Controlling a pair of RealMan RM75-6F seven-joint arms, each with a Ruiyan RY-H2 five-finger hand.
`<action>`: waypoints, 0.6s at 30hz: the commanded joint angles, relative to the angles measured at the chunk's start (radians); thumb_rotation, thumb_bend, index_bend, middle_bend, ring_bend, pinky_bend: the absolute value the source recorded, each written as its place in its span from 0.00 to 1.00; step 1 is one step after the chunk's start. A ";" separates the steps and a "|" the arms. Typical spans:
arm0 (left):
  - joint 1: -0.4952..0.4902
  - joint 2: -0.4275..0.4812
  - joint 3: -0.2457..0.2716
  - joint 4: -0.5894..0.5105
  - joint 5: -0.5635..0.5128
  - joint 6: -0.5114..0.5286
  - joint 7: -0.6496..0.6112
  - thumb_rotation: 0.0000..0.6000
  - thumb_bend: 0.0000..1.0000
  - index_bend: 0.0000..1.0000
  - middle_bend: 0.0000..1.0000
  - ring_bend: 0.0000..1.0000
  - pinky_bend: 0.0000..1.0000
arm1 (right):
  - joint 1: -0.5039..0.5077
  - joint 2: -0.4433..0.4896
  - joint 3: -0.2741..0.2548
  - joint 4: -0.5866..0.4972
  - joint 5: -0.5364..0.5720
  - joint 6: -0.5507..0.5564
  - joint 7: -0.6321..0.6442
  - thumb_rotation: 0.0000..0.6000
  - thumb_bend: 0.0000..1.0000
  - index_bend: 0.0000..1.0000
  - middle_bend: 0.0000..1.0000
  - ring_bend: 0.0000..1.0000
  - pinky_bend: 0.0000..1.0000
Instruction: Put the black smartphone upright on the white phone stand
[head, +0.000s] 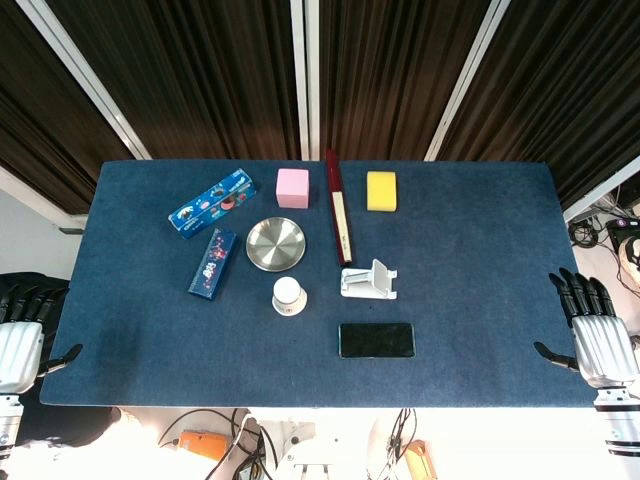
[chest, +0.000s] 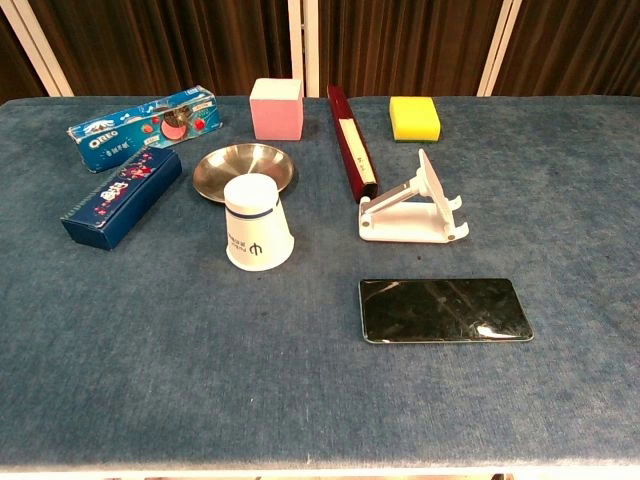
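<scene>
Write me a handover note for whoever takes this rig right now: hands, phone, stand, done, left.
Left hand: open, at the table's left edge, holding nothing.
Right hand: open, at the right edge, holding nothing.
Black smartphone: flat, screen up, just in front of the white phone stand, not touching it.
Done: nothing.
Left: grasp the phone, lift it, set it upright on the stand.

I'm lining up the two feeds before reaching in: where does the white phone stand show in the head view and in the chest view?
Head view: the white phone stand sits right of centre, just above the black smartphone.
Chest view: the stand is right of centre in the upper half, behind the smartphone.
Shared landmark: the dark red box, lying to the stand's left in both.
</scene>
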 joint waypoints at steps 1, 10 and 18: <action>-0.002 -0.002 -0.001 0.003 0.001 -0.004 -0.002 1.00 0.09 0.17 0.19 0.12 0.00 | 0.011 -0.003 -0.018 -0.025 -0.032 -0.021 0.019 1.00 0.26 0.00 0.08 0.00 0.00; -0.007 -0.010 -0.004 0.008 0.018 0.001 -0.005 1.00 0.09 0.17 0.19 0.12 0.00 | 0.139 -0.036 -0.086 -0.171 -0.159 -0.251 -0.003 1.00 0.26 0.00 0.08 0.00 0.00; -0.014 -0.016 -0.003 0.020 0.028 -0.007 -0.013 1.00 0.09 0.17 0.19 0.11 0.00 | 0.226 -0.235 -0.043 -0.210 0.042 -0.447 -0.349 1.00 0.26 0.07 0.08 0.00 0.04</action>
